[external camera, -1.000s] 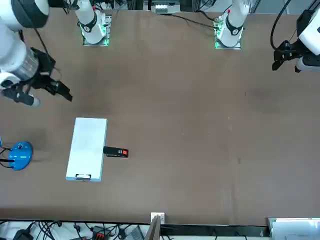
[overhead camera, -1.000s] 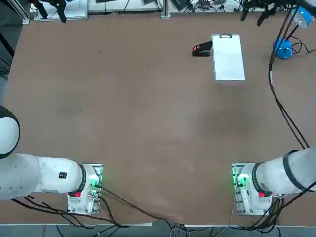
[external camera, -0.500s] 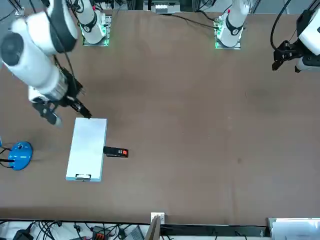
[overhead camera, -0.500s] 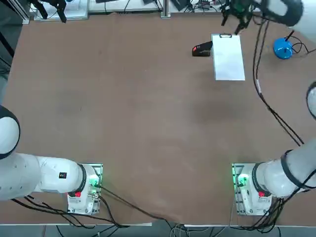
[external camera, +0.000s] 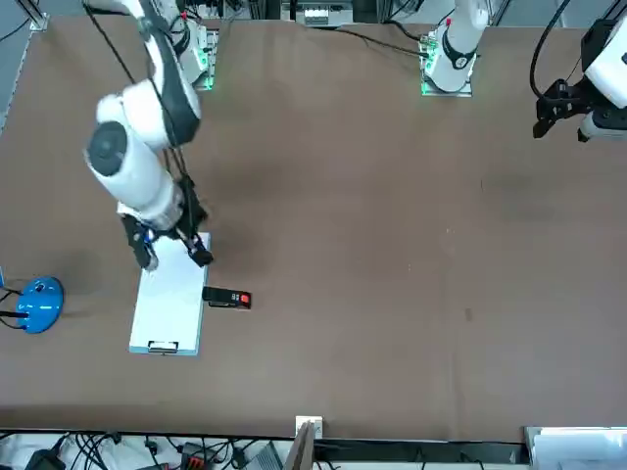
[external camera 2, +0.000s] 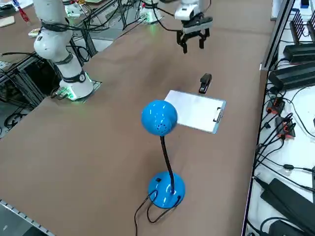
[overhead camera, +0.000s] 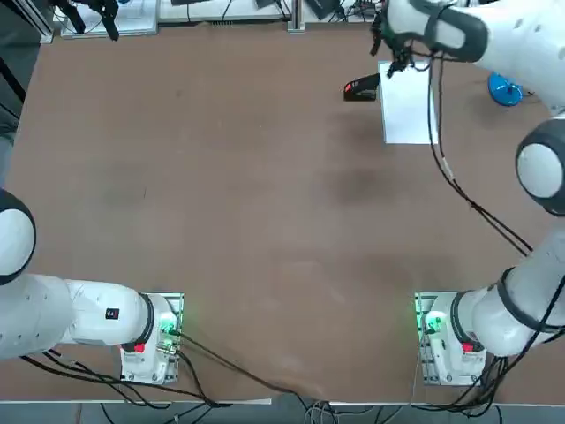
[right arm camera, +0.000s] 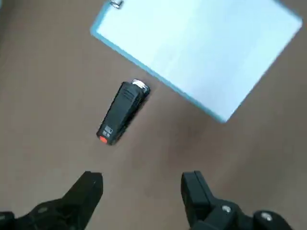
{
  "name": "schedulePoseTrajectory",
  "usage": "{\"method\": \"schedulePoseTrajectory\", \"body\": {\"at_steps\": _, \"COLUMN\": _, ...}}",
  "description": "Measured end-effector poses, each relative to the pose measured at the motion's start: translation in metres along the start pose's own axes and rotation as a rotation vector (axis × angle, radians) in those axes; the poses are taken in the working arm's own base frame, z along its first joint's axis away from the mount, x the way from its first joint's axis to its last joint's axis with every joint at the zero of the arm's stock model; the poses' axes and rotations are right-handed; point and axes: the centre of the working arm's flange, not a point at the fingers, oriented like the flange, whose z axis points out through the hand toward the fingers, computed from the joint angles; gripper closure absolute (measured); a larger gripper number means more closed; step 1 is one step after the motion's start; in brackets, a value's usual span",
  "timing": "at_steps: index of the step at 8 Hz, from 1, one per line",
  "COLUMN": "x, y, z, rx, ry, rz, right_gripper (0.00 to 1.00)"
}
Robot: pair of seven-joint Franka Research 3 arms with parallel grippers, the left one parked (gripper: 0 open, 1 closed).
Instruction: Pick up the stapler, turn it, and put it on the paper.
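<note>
The stapler (overhead camera: 360,88) (external camera: 227,298) (external camera 2: 205,82) (right arm camera: 122,112), small and black with a red mark at one end, lies flat on the brown table. Its other end almost touches a long side of the paper. The paper (overhead camera: 408,110) (external camera: 171,304) (external camera 2: 197,110) (right arm camera: 201,52) is a white sheet with a metal clip at its far short end. My right gripper (overhead camera: 386,55) (external camera: 173,255) (external camera 2: 193,46) (right arm camera: 141,179) hangs open and empty in the air above this corner. The wrist view shows stapler and paper well below and beyond its fingers.
A blue gooseneck desk lamp (overhead camera: 506,87) (external camera: 39,304) (external camera 2: 166,189) stands on the table to the right of the paper. The right arm's cable (overhead camera: 459,177) trails above the table's right half. Cables and black power strips (external camera 2: 290,73) lie past the far edge.
The right arm has swung in from the table's far right corner to a spot above the paper and stapler. Its gripper has stayed open. Stapler and paper have not moved.
</note>
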Motion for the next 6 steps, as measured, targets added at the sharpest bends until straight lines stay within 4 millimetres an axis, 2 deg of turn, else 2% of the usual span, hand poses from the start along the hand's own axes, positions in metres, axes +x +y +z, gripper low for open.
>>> {"method": "schedulePoseTrajectory", "body": {"at_steps": 1, "x": 0.003, "y": -0.009, "z": 0.021, "rx": -0.01, "ry": 0.0, "rz": 0.106, "right_gripper": 0.0}}
{"method": "schedulePoseTrajectory", "body": {"at_steps": 3, "x": 0.012, "y": -0.027, "z": 0.052, "rx": -0.021, "ry": 0.004, "rz": 0.296, "right_gripper": 0.0}}
{"method": "schedulePoseTrajectory", "body": {"at_steps": 6, "x": 0.022, "y": -0.046, "z": 0.08, "rx": -0.021, "ry": 0.02, "rz": 0.498, "right_gripper": 0.0}}
